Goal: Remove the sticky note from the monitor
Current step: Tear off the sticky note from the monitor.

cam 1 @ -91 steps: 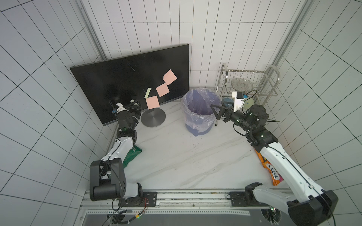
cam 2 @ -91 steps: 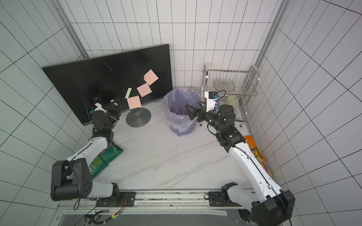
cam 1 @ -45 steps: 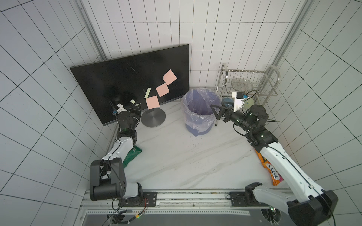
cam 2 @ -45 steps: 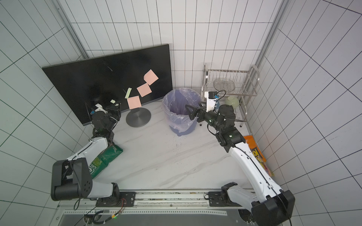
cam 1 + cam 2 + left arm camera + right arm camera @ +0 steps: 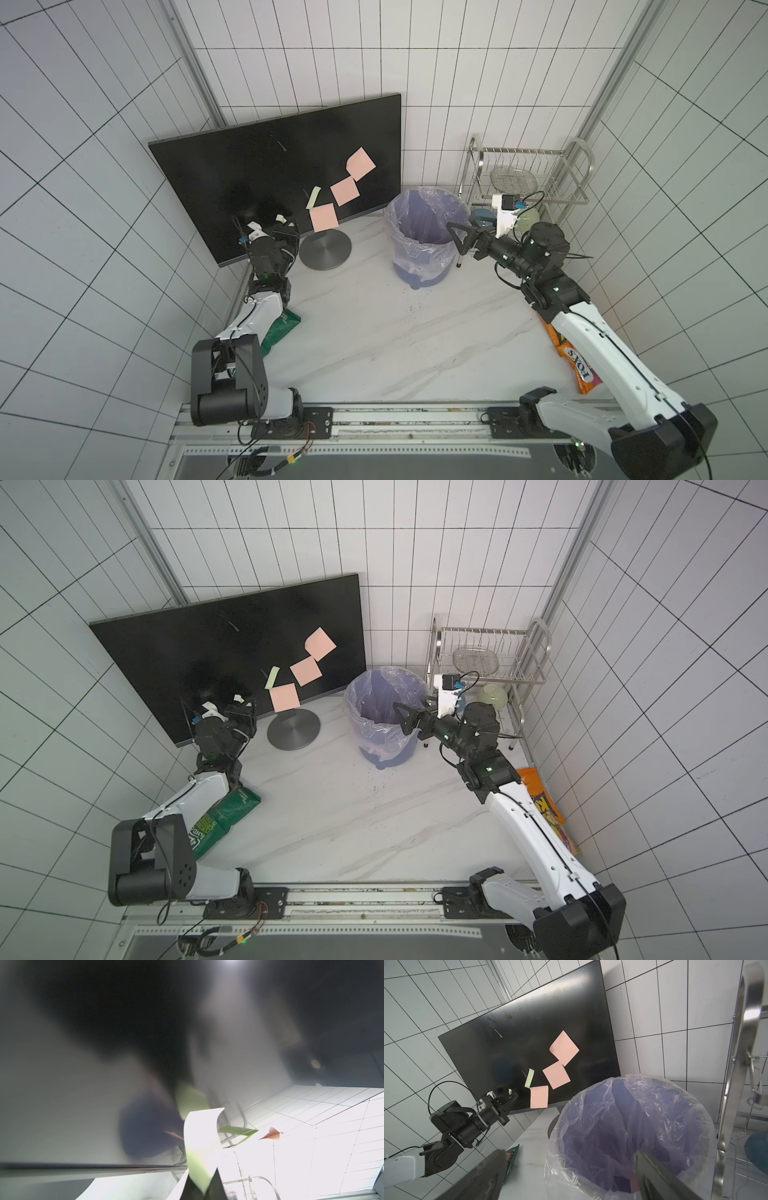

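Left gripper at lower screen of large flat black monitor, jaws clamped on small pale green sticky note. Three pink square notes, one green strip, stuck on monitor's right half. Right gripper right of monitor, jaws apart.

Bin between monitor and rack.

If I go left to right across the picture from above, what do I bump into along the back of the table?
In a top view: left gripper, pinching a green sticky note → round grey monitor base → plastic-lined bin → metal dish rack.
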`<state>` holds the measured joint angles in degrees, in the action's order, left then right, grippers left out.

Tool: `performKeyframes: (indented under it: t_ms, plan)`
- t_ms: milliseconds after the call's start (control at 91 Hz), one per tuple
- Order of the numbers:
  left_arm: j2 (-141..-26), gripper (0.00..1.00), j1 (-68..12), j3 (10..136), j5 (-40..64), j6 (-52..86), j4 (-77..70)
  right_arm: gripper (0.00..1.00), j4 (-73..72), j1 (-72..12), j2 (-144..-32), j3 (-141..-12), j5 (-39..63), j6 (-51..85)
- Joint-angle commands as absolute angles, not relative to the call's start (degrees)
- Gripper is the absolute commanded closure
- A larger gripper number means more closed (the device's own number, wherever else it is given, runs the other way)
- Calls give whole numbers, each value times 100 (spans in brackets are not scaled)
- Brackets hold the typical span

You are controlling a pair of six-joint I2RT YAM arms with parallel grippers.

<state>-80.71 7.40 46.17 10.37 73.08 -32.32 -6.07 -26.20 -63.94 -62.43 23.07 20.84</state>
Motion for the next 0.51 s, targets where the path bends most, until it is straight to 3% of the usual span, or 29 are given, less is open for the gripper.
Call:
performKeyframes:
  t_ms: [0, 495]
  plan:
    - [-8065, 100, 765, 4540, 1128, 7251, -3288, 1, -589, -2563, -6390, -6353, 2362, 2118]
    - [-7462, 100, 348, 4643, 1211, 6655, -2756, 1, -454, -2569, -6398, -6433, 2427, 2118]
